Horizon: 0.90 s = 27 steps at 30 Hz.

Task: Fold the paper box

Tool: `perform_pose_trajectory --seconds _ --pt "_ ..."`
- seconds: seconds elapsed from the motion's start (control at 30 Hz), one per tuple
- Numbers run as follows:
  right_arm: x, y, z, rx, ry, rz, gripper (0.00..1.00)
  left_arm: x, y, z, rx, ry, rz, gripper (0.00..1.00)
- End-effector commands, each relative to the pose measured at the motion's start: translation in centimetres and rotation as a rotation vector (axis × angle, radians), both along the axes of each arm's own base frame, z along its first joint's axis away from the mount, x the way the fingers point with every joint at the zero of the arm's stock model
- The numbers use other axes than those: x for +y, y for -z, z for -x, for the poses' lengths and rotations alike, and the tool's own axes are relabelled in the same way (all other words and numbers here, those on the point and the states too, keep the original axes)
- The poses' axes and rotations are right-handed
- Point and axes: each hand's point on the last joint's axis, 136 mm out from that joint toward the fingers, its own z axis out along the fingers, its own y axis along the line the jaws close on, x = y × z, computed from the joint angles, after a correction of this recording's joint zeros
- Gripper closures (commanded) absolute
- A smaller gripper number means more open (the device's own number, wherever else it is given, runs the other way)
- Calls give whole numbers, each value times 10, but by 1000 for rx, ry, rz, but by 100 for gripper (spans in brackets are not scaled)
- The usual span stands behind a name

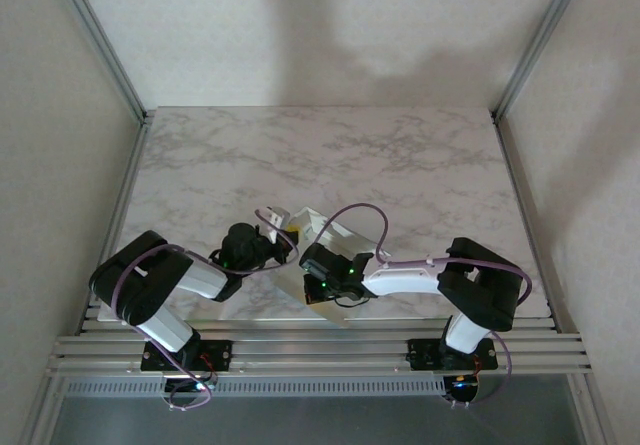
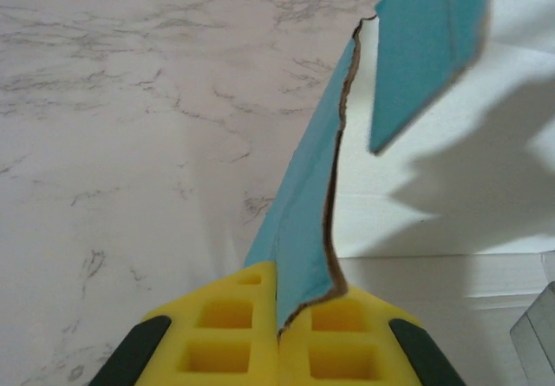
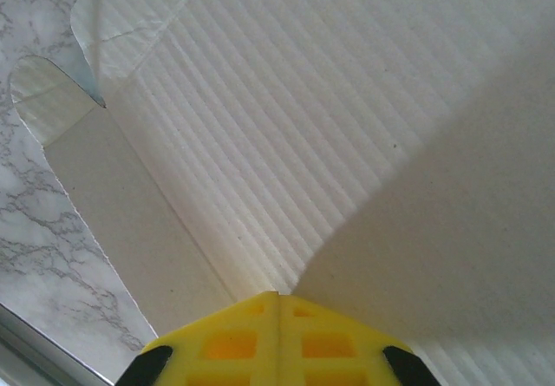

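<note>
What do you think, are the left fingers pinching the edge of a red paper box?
No, it isn't red. The left wrist view shows the left fingers pinching the edge of a turquoise-blue paper box.

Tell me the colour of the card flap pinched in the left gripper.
Turquoise-blue: the paper box flap held in the left gripper shows clearest in the left wrist view.

Top camera overhead, distant; both wrist cameras close on paper box [image 3: 347, 100].
</note>
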Motion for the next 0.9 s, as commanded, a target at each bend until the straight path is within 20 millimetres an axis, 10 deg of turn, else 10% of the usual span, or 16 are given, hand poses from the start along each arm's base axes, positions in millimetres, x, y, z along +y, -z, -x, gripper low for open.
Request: perform_pose_trajectory --seconds 0.0,0.53,0.87 --pt "-15 8 3 14 -24 44 100 -9 0 -2 -9 27 -39 100" --pt "-21 -65 -10 -77 -109 -100 100 -24 2 -8 -35 49 -141 100" --pt "-53 -154 -36 -135 -100 -207 100 -31 1 -8 -40 69 -160 100"
